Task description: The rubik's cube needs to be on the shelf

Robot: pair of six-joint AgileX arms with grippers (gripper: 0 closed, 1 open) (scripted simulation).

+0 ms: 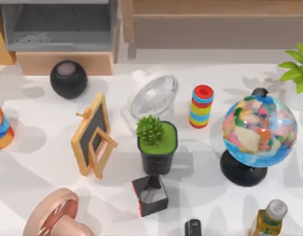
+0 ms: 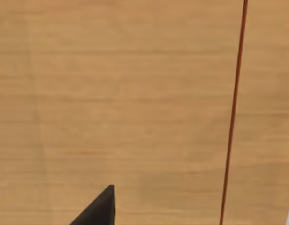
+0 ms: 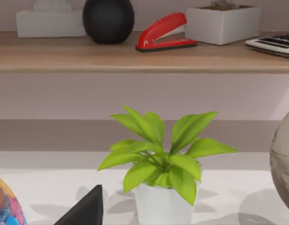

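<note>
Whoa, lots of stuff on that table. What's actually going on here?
A two-armed robot is meant to get a Rubik's cube onto the shelf. Its right gripper hangs low over the table's right side, facing a leafy potted plant with the shelf behind it, where a red stapler already sits. The left gripper is close against a plain wooden surface. The table is crowded with a globe and a striped cylinder.

An office-like desk: a red stapler (image 3: 164, 32), calculator (image 3: 272, 43) and globe (image 1: 259, 130) sit about.
</note>
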